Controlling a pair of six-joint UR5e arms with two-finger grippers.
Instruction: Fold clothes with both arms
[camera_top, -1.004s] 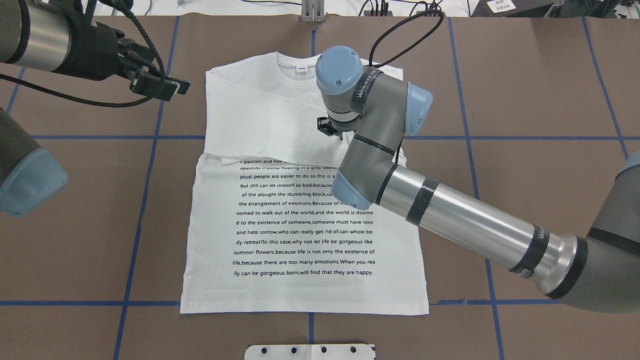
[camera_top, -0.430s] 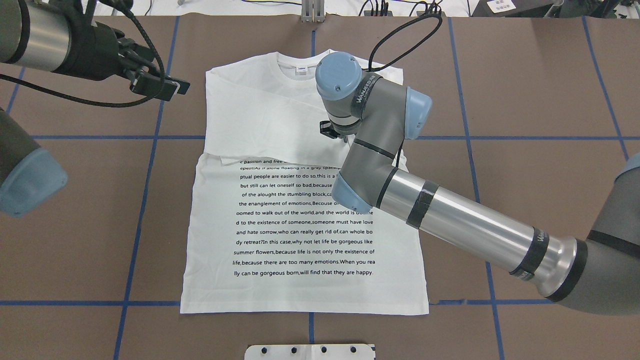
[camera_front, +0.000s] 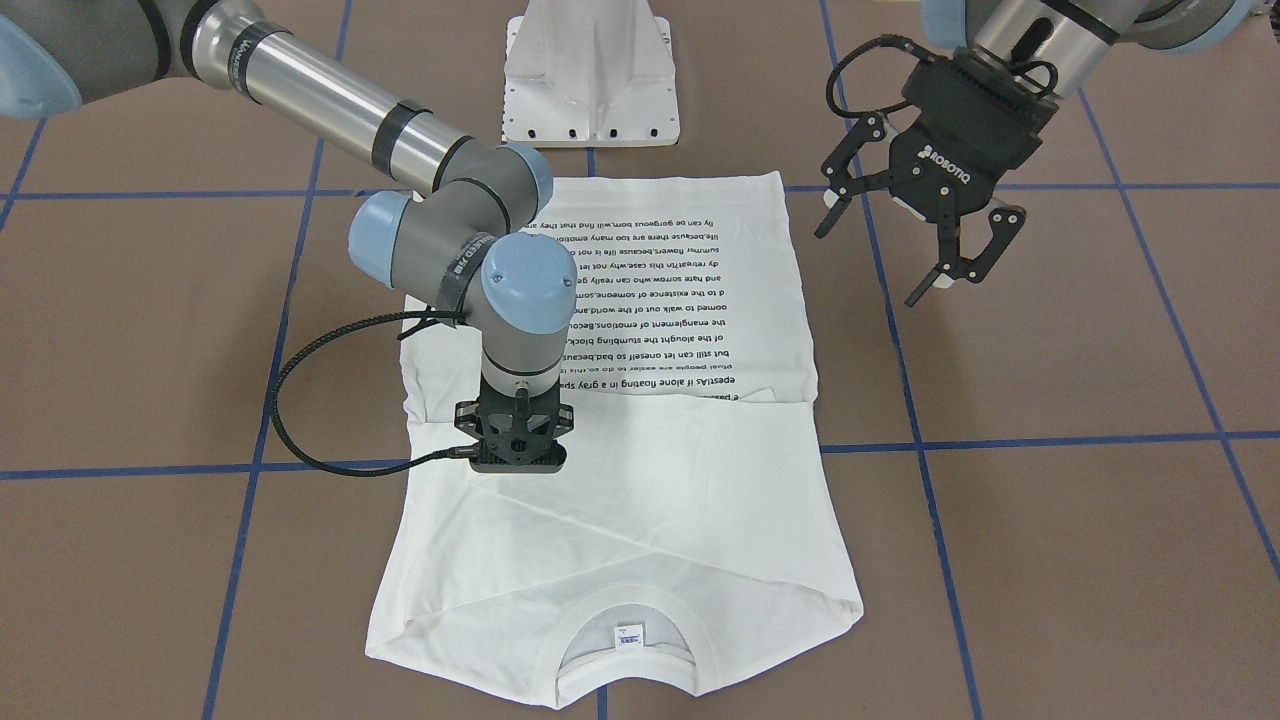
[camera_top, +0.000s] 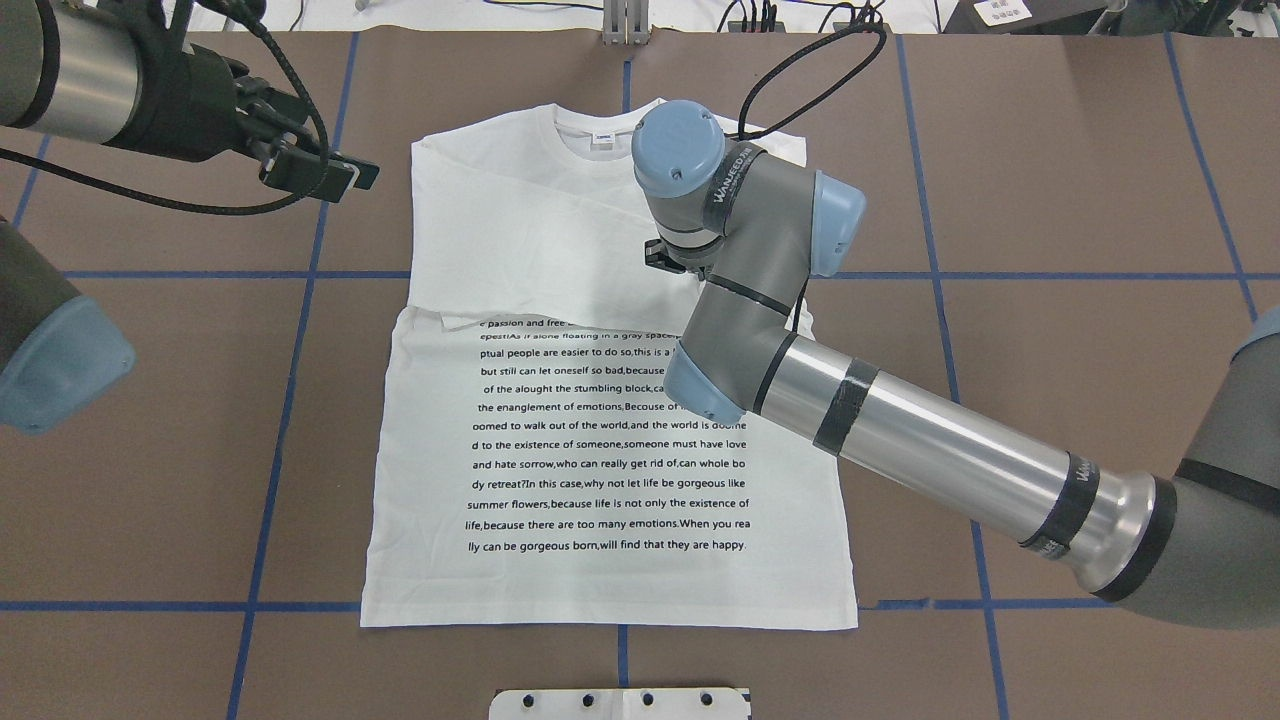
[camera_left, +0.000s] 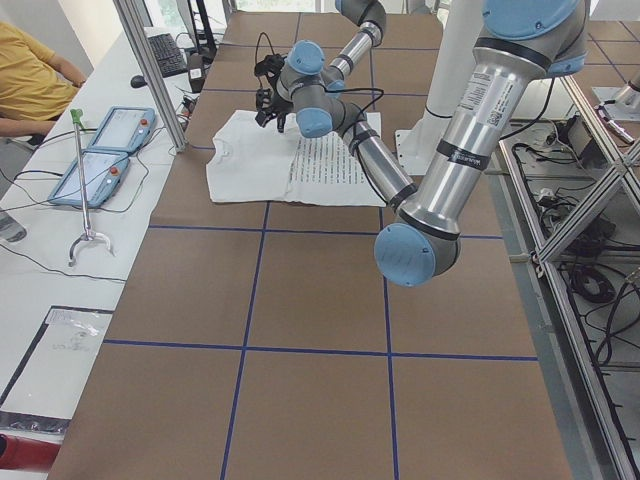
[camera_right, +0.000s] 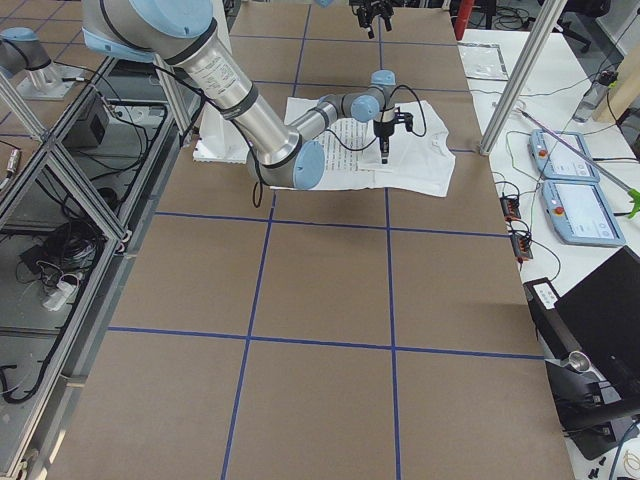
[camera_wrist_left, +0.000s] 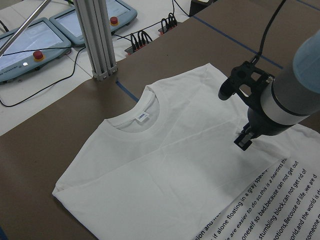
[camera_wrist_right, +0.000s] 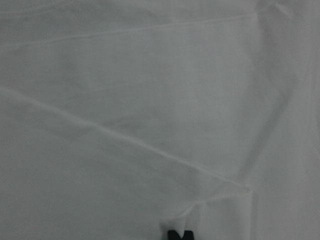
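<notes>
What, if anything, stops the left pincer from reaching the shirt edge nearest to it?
Probably nothing, so yes. The left pincer hangs open just beside the shirt, with only bare table between. The right arm is over the shirt's middle, off that side.

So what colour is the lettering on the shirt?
Black, on the white long-sleeved T-shirt; clearest in the overhead view.

You are working in a robot lab: control pads (camera_left: 120, 128) with red buttons are lying by the taped table (camera_left: 300, 290), near a metal post (camera_wrist_left: 97, 35).
</notes>
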